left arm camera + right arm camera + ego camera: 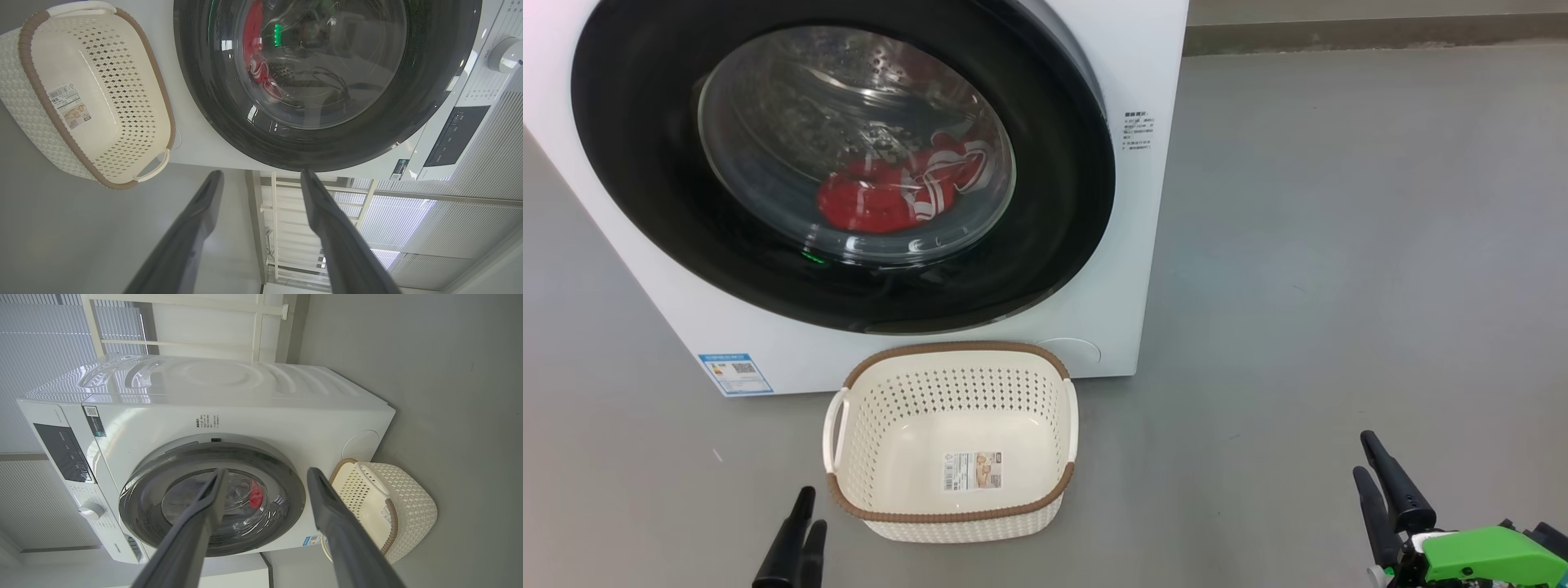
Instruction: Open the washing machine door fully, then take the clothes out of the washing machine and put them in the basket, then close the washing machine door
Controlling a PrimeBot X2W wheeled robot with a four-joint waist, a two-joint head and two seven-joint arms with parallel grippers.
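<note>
The large round door (645,163), with its glossy black rim and bulging clear glass centre, lay against the front of the big white front-loading washing machine (1143,163). The soft red clothes with white stripes (874,200) sat low in the machine's steel drum, behind the glass. The small cream perforated plastic basket with a brown woven-look rim (947,353) stood empty on the grey floor (1339,245), just before the machine's foot and below the door.

Both grippers hung well short of the machine. The left gripper (812,508) was in front of the machine beside the basket's near left corner, and the right gripper (1362,454) was out past the machine's right front corner. Each had its fingers apart and held nothing.

The coming pull turned on the door's right edge. A thin pale gap and a small dark catch showed there, so that edge was probably the free one and the right arm the better placed. Neither gripper was close.

The hinge was not visible. The head view cut off the top of the door. Reflections in the glass blurred the clothes, so their number could not be told, nor whether the door was latched or just ajar.
</note>
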